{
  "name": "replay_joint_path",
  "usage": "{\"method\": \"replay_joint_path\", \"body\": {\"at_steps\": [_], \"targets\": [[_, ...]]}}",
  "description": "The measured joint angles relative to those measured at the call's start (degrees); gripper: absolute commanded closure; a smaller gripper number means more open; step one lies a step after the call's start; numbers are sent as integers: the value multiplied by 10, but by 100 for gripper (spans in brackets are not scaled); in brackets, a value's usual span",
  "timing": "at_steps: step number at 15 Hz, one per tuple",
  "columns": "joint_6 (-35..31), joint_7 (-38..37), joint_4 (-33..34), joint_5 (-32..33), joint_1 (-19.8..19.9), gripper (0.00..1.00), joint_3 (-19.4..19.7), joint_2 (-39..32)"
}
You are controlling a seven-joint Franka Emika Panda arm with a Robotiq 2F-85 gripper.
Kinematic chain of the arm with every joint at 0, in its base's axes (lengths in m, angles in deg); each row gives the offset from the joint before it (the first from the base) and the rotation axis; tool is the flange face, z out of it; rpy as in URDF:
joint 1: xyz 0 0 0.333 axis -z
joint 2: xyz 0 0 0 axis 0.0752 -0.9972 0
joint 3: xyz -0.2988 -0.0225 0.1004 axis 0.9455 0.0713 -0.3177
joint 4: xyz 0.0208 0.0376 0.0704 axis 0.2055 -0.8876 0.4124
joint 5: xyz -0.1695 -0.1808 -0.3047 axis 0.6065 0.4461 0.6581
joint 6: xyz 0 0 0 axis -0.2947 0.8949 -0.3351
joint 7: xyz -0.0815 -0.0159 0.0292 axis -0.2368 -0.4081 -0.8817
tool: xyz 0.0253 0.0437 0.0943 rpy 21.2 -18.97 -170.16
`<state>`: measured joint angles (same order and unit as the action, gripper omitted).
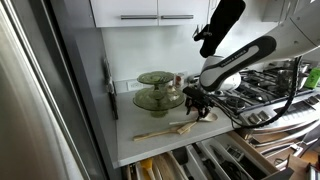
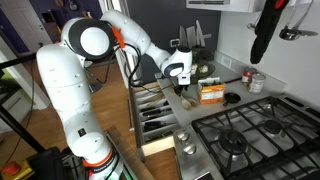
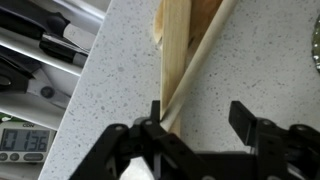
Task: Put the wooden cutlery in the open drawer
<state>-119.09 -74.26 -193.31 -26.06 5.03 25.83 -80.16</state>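
Note:
The wooden cutlery [image 1: 165,130] lies on the pale countertop, three tan pieces with long handles. In the wrist view the handles [image 3: 180,50] cross and run down to the inner face of the left finger [image 3: 155,112]. My gripper [image 3: 199,115] stands open low over the handle ends; the right finger is well apart from the wood. In both exterior views the gripper [image 1: 197,103] [image 2: 183,88] hangs just above the counter near its edge. The open drawer [image 1: 200,160] [image 2: 152,115] is pulled out below the counter, with utensils in narrow compartments, and shows at the left of the wrist view [image 3: 40,50].
Two green glass dishes [image 1: 158,92] stand at the back of the counter [image 3: 260,60]. A gas stove [image 2: 250,125] lies beside it. An orange box [image 2: 212,93] and a small can [image 2: 257,81] sit near the wall. A digital display [image 3: 25,140] shows in the drawer.

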Motion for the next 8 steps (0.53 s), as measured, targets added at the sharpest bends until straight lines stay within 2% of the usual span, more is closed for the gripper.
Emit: {"method": "replay_joint_path", "body": {"at_steps": [5, 7, 8], "targets": [[0, -37, 0, 20, 0, 98, 12, 0], [0, -50, 0, 28, 0, 100, 16, 0], [0, -56, 0, 31, 0, 97, 18, 0]]}}
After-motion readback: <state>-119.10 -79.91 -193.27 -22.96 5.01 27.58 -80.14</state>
